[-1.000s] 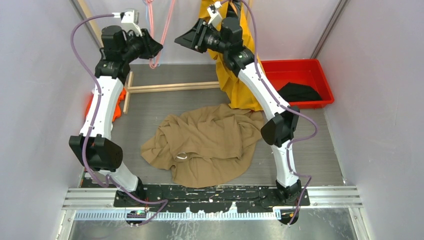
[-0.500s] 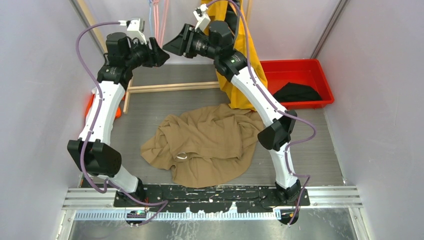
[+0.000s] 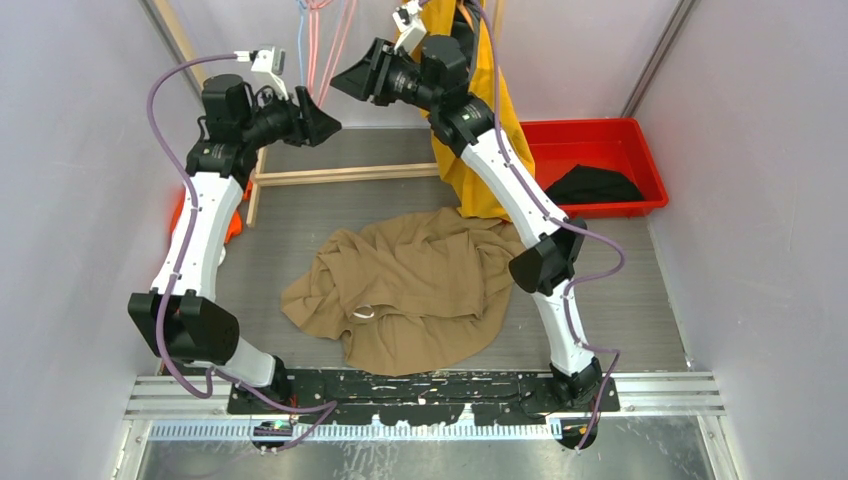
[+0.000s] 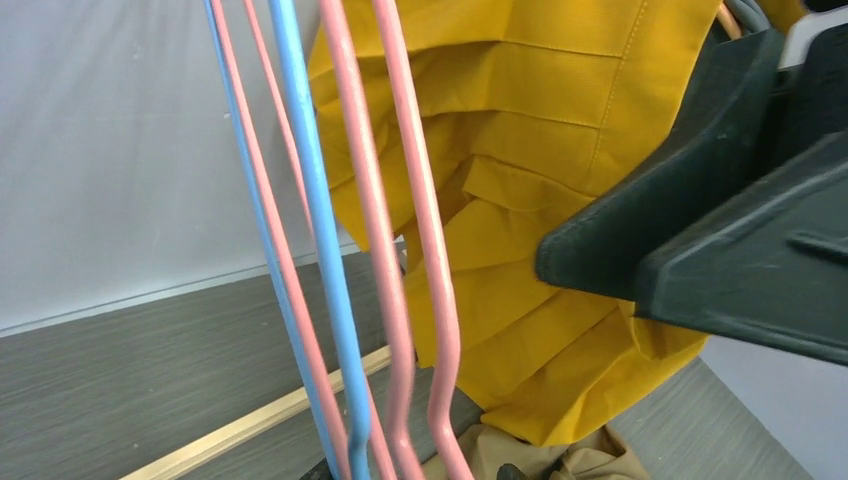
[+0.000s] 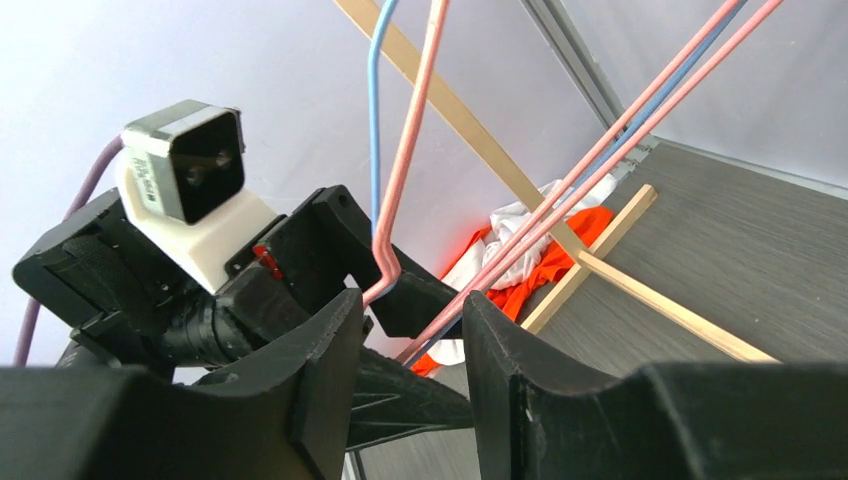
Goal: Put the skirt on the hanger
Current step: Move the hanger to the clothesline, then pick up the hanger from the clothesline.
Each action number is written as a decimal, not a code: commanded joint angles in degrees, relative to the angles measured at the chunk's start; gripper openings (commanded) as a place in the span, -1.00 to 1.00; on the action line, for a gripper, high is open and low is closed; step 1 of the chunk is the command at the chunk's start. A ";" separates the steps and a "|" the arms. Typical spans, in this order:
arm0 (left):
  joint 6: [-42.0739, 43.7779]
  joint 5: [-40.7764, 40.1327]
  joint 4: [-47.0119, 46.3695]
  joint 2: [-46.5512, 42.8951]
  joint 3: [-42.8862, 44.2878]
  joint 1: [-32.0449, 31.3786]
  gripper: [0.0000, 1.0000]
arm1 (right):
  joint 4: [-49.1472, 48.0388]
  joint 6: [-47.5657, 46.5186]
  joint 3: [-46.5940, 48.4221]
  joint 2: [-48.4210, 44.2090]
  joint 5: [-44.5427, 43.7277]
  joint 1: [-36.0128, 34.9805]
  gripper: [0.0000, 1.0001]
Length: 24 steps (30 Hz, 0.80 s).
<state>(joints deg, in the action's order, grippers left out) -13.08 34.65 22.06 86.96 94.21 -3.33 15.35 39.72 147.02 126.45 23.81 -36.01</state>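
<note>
The tan skirt [image 3: 410,290] lies crumpled on the table between the two arms, with no gripper touching it. Pink hangers [image 3: 340,45] and a blue hanger [image 3: 303,30] hang at the back; in the left wrist view the pink hanger [image 4: 425,230] and the blue hanger [image 4: 310,200] show close up. My left gripper [image 3: 322,118] is raised below them, open, with a pink hanger's bend [image 5: 385,265] in the gap between its fingers. My right gripper [image 3: 345,80] faces it from the right, open, and in its wrist view the right gripper [image 5: 412,300] has hanger wires beyond its gap.
A yellow garment [image 3: 480,150] hangs behind the right arm. A red bin [image 3: 600,150] holding a black cloth [image 3: 598,185] stands at the back right. A wooden frame [image 3: 340,175] lies on the table at the back. Orange and white cloths [image 5: 520,240] lie at the far left.
My left gripper opened and let go of the pink hanger, which swung back to the others. My right gripper rose toward the hangers and its jaws narrowed a little.
</note>
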 commanded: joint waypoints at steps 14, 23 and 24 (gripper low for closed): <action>-2.67 7.11 -6.49 -1.16 -1.73 0.61 0.09 | -8.07 1.03 2.62 1.90 2.82 -1.70 -0.08; -4.12 9.81 -7.92 -1.56 -2.59 0.51 0.07 | -8.76 1.71 4.75 3.24 2.51 -1.79 -0.14; -4.26 10.03 -8.06 -1.65 -2.63 0.48 0.07 | -8.81 1.68 4.80 3.27 2.42 -1.79 -0.15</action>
<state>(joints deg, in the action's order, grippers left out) -16.38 42.00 18.50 86.98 91.35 -2.98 10.28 40.91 148.14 129.91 25.89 -37.67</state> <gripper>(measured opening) 0.535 0.431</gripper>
